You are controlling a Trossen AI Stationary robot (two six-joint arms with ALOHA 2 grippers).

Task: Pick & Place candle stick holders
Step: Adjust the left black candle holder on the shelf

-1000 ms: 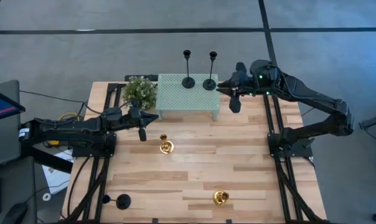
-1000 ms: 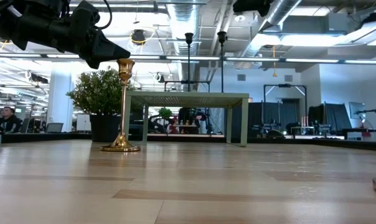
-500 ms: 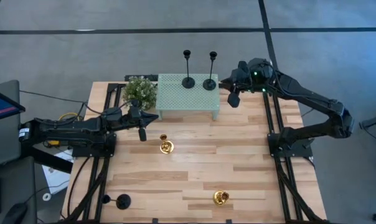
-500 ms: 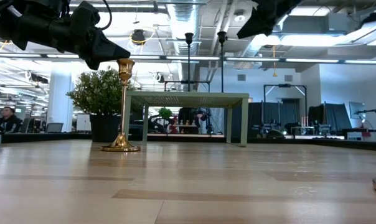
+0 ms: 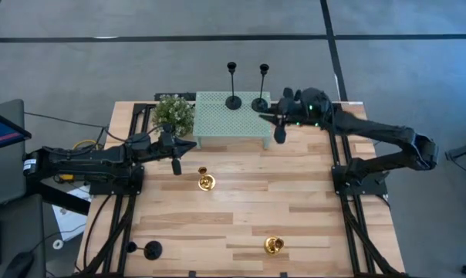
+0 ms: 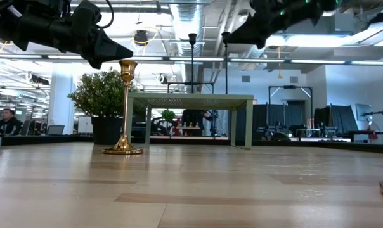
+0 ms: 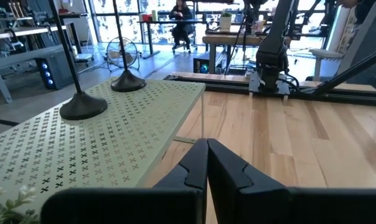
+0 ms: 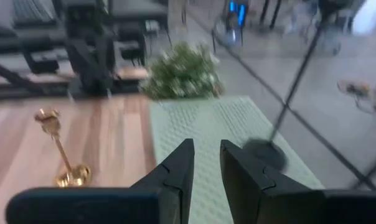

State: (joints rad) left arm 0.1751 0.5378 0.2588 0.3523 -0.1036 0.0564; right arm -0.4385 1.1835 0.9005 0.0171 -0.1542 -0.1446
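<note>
Work looks under half done. Nearest, one black holder [image 5: 152,249] and one gold holder [image 5: 274,245] wait at the table's front edge. Mid-table, the second gold holder [image 5: 206,182] stands beside the left gripper [image 5: 177,164], its fingers pressed together, empty. Farthest, the green perforated stand [image 5: 217,123] carries two black holders [image 5: 233,101]; over its corner, the right gripper [image 5: 278,133] hovers slightly parted, holding nothing.

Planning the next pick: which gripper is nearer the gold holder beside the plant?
Left. The left gripper hovers just beside that gold holder; the right gripper is off by the green stand.
</note>
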